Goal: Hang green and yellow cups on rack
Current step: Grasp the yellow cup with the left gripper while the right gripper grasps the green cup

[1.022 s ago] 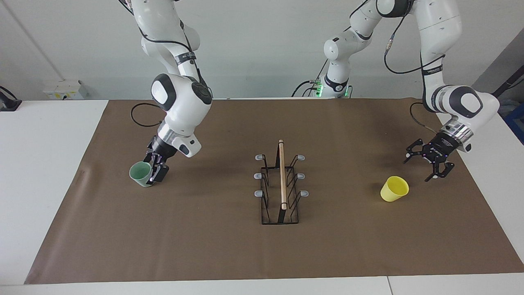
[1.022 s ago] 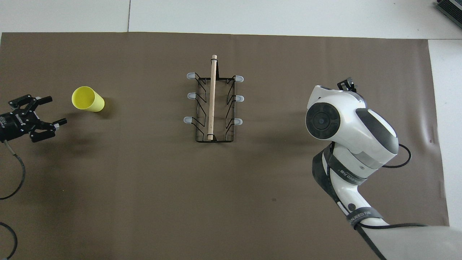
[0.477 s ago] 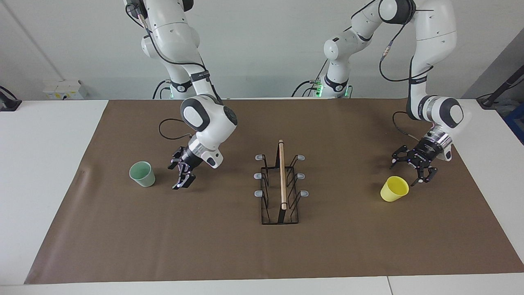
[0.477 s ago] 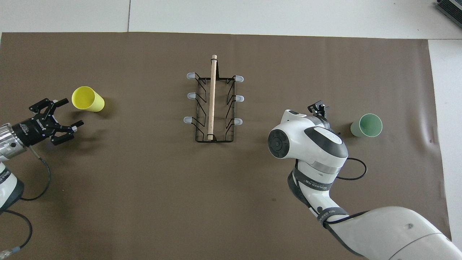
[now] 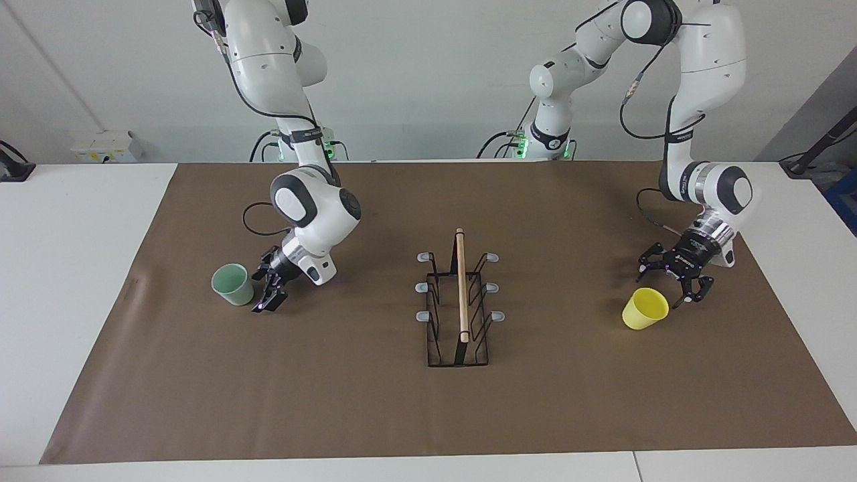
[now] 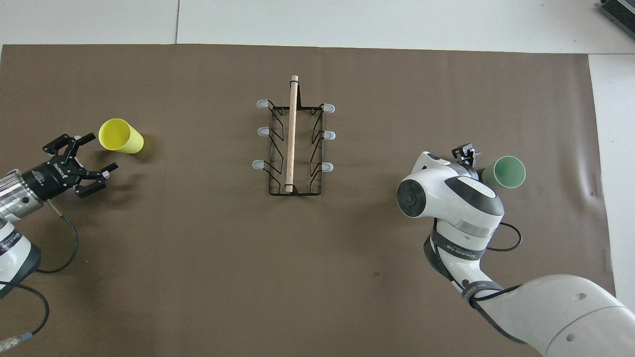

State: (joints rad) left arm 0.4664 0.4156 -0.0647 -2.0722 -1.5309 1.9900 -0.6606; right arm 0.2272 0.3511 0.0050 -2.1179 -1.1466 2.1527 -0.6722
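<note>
Currently both cups stand on the brown mat, well apart from the black wire rack (image 5: 458, 309) midway between them

- Pale mint green tapered plastic cup (image 5: 232, 284): upright at the right arm's end; right gripper (image 5: 268, 292) sits just beside it, fingers wide open
- Bright yellow tapered plastic cup (image 5: 645, 308): upright at the left arm's end; left gripper (image 5: 673, 277) hangs spread wide by its rim

Both look light, thin-walled and probably slippery; pinch the wall near the rim, gently

Honestly we can't read much here: there's white lettering on the left gripper (image 6: 82, 161) body and on a band around the right arm (both too small to make out).
</note>
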